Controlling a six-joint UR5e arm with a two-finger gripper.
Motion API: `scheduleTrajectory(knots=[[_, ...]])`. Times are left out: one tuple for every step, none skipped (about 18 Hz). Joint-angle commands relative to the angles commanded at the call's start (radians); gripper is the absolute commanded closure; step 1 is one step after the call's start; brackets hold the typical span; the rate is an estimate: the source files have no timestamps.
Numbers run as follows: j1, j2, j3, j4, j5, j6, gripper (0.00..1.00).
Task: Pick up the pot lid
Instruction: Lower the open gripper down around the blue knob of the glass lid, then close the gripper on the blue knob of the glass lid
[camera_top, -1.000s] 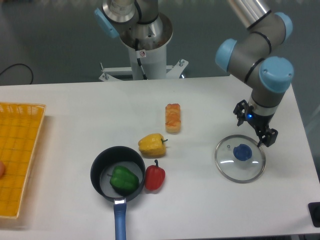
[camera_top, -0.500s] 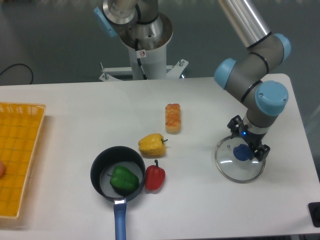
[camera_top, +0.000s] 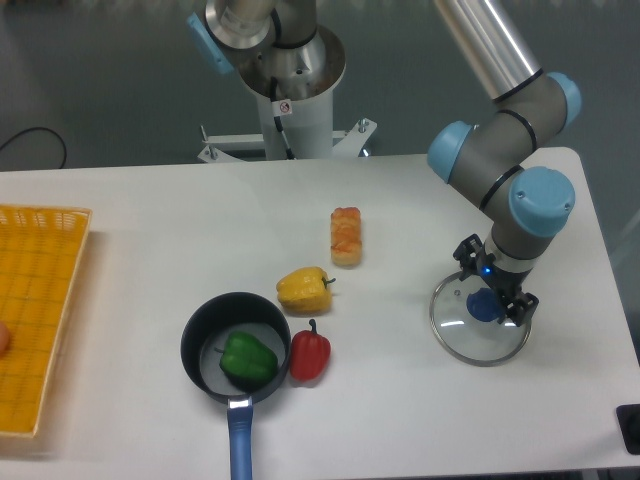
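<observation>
On the pale bench (camera_top: 150, 280), the arm (camera_top: 545, 195) leans in from 2 o'clock and the approach looks nearly done. The pot lid (camera_top: 462, 338) lies flat at 4 o'clock, resting on the bench, so the lift itself is left to do. The hand (camera_top: 495, 279) has its fingers apart over the lid's blue knob (camera_top: 485, 306); whether either finger touches it I cannot tell. Closing on the knob, then raising, seem the steps remaining.

Largest to smallest, the materials run so: an orange crate (camera_top: 40, 320) with straight sides towards 8 o'clock; a round, dark pot (camera_top: 197, 350) at 7 o'clock, its long handle (camera_top: 240, 440) blue; the lid, a see-through disc with a thin rim; a glossy, lobed green pepper (camera_top: 248, 358) inside the pot; a squat yellow pepper (camera_top: 305, 290) and a smooth red one (camera_top: 310, 356) near 6 o'clock
</observation>
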Motion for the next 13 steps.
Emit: scheduleTrajectory(knots=[[-0.003,-0.008,0.008,0.0,0.0,-0.001,0.0],[-0.011,-0.015,0.017,0.0,0.0,-0.006,0.0],[-0.012,-0.02,0.018,0.0,0.0,-0.006,0.0],[-0.012,-0.021,0.02,0.002,0.002,-0.006,0.0],[-0.012,-0.023,0.02,0.002,0.002,-0.006,0.0],[-0.012,-0.023,0.02,0.002,0.002,-0.006,0.0],[-0.012,-0.023,0.021,0.002,0.002,-0.005,0.0],[-0.012,-0.025,0.022,0.002,0.003,-0.005,0.0],[-0.012,-0.025,0.022,0.002,0.003,-0.005,0.0],[-0.012,-0.026,0.022,0.002,0.003,-0.005,0.0],[-0.012,-0.026,0.022,0.002,0.005,-0.003,0.0],[-0.012,-0.029,0.022,0.002,0.005,-0.003,0.0],[-0.012,-0.032,0.022,0.002,0.005,-0.003,0.0]])
